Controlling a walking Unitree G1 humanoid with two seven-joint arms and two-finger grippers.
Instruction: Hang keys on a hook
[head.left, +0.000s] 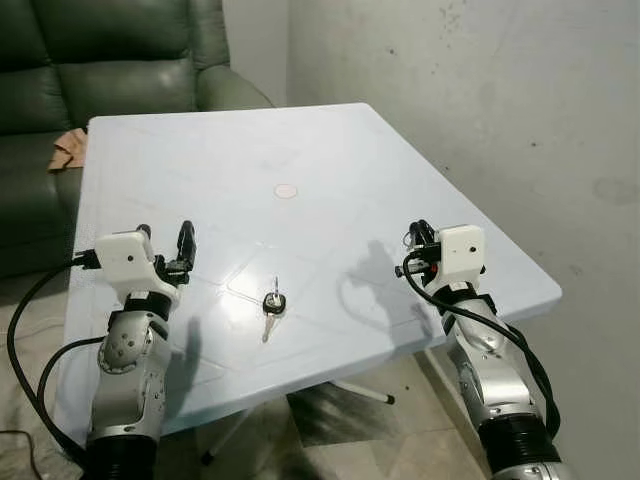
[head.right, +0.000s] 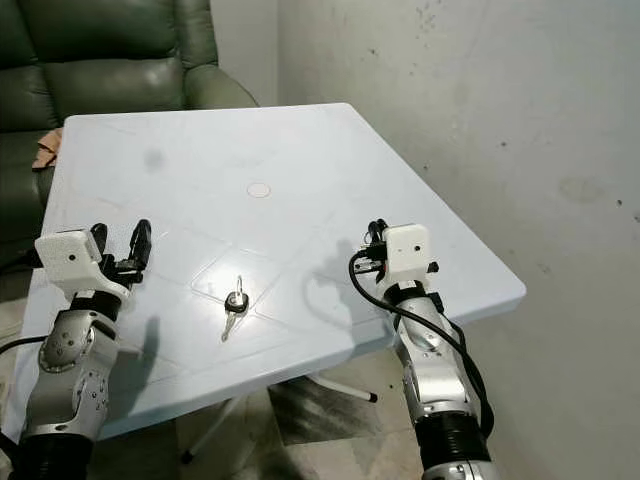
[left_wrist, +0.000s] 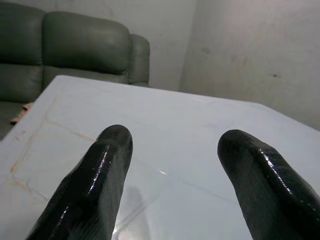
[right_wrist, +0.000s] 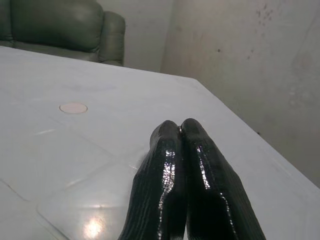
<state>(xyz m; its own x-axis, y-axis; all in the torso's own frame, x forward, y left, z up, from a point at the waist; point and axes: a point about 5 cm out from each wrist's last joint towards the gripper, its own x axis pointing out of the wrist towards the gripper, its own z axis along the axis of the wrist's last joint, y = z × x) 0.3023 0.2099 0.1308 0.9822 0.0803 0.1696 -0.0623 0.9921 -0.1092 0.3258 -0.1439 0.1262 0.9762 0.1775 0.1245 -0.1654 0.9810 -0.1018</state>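
A small bunch of keys (head.left: 272, 302) with a black head lies flat on the white plastic table (head.left: 240, 170), near its front edge and between my two arms. My left gripper (head.left: 165, 238) hovers over the table's front left part, left of the keys, its two black fingers (left_wrist: 95, 185) spread apart with nothing between them. My right gripper (head.left: 418, 236) is held over the front right part, right of the keys, its fingers (right_wrist: 172, 180) closed on a thin metal hook. The hook can just be made out at its fingertips.
A dark green leather sofa (head.left: 100, 60) stands behind the table at the left, with a tan cloth (head.left: 68, 148) on its seat. A bare grey wall (head.left: 480, 110) runs along the right. A small round cap (head.left: 286, 190) marks the table's middle. Table legs and tiled floor show below.
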